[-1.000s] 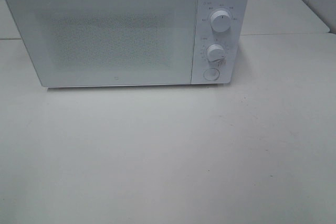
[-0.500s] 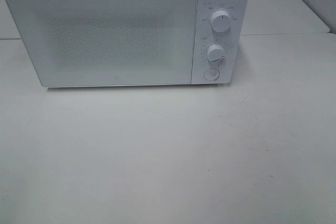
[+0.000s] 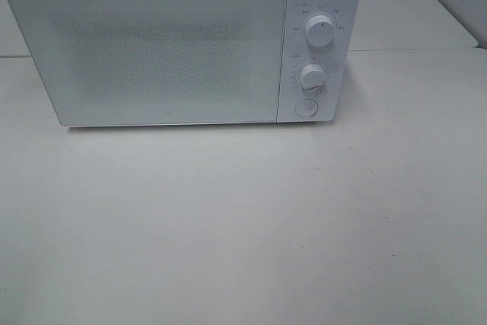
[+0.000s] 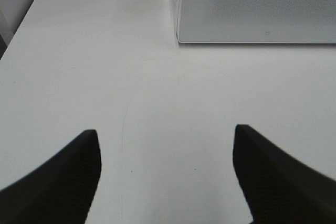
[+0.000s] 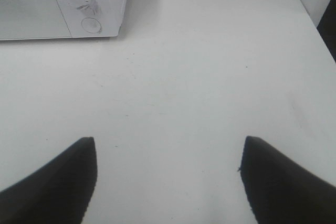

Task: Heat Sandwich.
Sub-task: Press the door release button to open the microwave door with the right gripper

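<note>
Nothing has changed from the frames of a second ago: the high camera shows the same still scene, with no arm in its view. A white, box-shaped microwave (image 3: 183, 43) stands at the back of a smooth, pale table (image 3: 243, 226) that has a slight sheen and a few tiny dark specks. Its wide, flat door (image 3: 152, 51) is shut. A fine dotted mesh covers the window, and the inside cannot be made out. On the narrow control panel to the right of the door sit a round upper knob (image 3: 319, 30), a round lower knob (image 3: 312, 77) and, below them, a round button (image 3: 306, 107), all white, with small grey markings around the knobs. The sandwich shows in no view, so where it lies cannot be told. In the left wrist view the left gripper (image 4: 165, 129) hangs over bare tabletop in front of the microwave's left corner, its two dark, matte, wedge-shaped fingers (image 4: 58, 182) spread wide, gripping and touching nothing. In the right wrist view the right gripper (image 5: 168, 139) is likewise spread wide and empty over the table, with the control panel ahead of it.
</note>
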`<action>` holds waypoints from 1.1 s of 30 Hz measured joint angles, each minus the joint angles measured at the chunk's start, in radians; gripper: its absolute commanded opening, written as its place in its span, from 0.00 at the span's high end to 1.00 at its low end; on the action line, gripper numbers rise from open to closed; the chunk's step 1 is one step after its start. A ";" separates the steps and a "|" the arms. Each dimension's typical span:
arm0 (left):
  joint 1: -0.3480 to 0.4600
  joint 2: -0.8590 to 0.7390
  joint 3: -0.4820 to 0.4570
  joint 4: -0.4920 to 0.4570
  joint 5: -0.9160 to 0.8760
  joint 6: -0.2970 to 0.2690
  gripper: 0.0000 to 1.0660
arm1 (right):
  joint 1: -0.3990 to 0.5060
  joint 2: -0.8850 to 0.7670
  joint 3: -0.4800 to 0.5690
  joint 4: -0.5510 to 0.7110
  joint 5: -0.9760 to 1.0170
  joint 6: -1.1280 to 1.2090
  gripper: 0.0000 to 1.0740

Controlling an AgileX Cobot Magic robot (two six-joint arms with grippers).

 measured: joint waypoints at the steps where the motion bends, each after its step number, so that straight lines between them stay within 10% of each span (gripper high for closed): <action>1: 0.000 0.000 0.000 0.000 0.000 0.000 0.38 | 0.000 0.000 0.000 0.000 0.000 0.000 0.30; 33: 0.000 0.000 0.000 0.000 0.000 0.000 0.38 | 0.000 0.000 0.000 -0.027 0.000 0.000 0.30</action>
